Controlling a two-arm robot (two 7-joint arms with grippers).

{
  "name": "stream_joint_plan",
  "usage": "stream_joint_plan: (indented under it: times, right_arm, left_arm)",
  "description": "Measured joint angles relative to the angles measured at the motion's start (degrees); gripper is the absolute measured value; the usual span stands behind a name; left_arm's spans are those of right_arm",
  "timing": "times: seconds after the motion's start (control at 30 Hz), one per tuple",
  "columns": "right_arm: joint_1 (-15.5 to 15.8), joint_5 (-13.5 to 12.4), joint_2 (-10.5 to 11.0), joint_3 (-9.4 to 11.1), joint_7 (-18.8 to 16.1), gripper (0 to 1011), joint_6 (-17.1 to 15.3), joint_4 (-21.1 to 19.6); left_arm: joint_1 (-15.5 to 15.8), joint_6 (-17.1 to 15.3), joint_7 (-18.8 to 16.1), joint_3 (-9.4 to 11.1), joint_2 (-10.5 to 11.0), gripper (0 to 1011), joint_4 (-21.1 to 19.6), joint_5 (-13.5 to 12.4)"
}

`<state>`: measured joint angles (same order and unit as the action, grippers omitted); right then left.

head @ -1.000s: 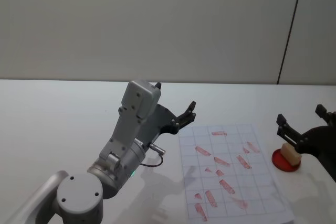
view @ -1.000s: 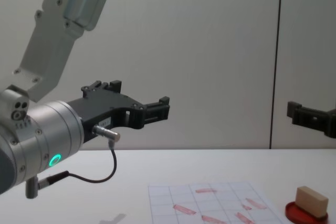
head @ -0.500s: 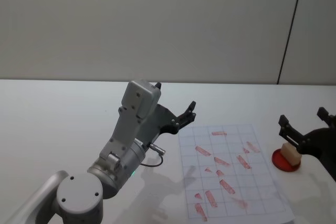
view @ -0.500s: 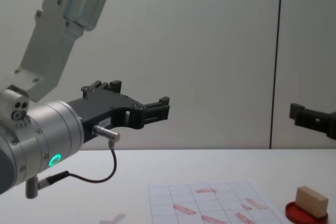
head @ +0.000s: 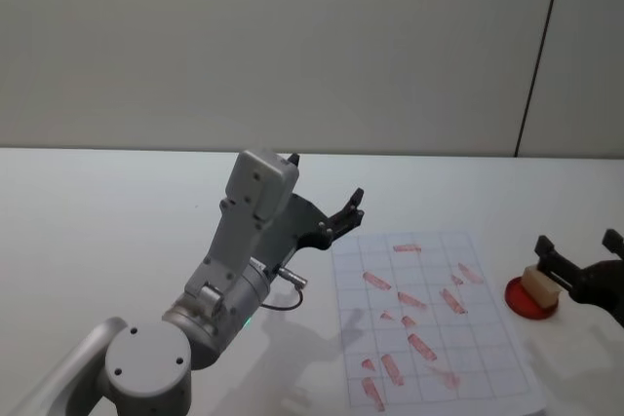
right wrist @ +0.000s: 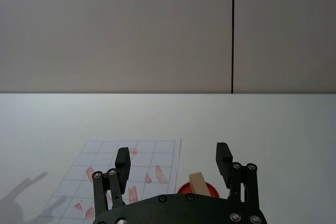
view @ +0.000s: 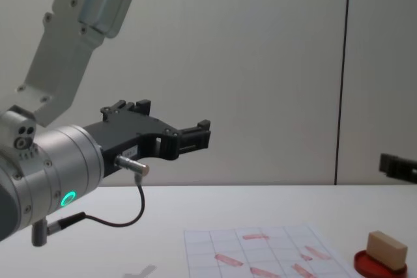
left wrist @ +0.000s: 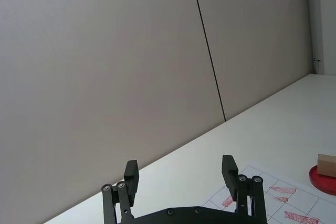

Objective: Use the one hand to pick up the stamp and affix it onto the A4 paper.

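**Head view.** The left end effector [head: 343, 214] is raised above the white counter [head: 117, 211], just beside the far-left corner of the A4 paper [head: 429, 328]. Its fingers are spread wide and hold nothing. A green light [head: 247, 321] shows on the left arm's wrist. The A4 paper lies flat and carries a grid with several reddish stamp marks. The stamp [head: 535, 283] stands on a round red ink pad [head: 526, 303], just beside the right edge of the paper. The right end effector [head: 577, 245] enters at the right edge, fingers spread wide and empty. Its inner finger overlaps the stamp in this view.

**Left wrist view.** Both fingers of the left end effector stand well apart with mostly the counter behind them. The paper, ink pad and stamp lie farther off on the counter.

**Right wrist view.** The fingers of the right end effector are wide apart and grip nothing. The stamp, on the ink pad, lies beyond them and appears between the two fingers. The paper is beside the pad.

**Chest view.** The left end effector is held well above the counter. One finger of the right end effector shows at the right edge, well above the stamp and not touching it. The stamp rests on the ink pad, tilted slightly.
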<state>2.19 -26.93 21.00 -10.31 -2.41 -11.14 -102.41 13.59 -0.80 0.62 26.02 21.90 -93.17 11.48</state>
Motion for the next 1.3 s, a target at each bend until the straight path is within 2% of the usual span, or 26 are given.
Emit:
stream_joint_plan:
  times: [0.3,0.57,0.77,1.03,1.3]
  right_arm:
    - [-0.4,-1.6,2.7,1.5,-2.0,1001,-7.3,-0.7]
    - [-1.8,-2.2,5.9,3.0,-5.8,1001,-13.9,-0.4]
    - [-3.5,-1.9,7.7,3.8,-8.8,1001,-17.6,1.1]
    - [-5.9,-1.5,8.6,4.1,-11.1,1001,-20.1,3.7]
    - [-8.7,-0.9,8.5,3.8,-12.8,1001,-21.5,6.9]
  left_arm:
    - [0.0,0.0,0.0,0.0,0.0,1002,0.0,0.0]
    - [0.0,0.0,0.0,0.0,0.0,1002,0.0,0.0]
    - [0.0,0.0,0.0,0.0,0.0,1002,0.0,0.0]
    - [0.0,0.0,0.0,0.0,0.0,1002,0.0,0.0]
    - [0.0,0.0,0.0,0.0,0.0,1002,0.0,0.0]
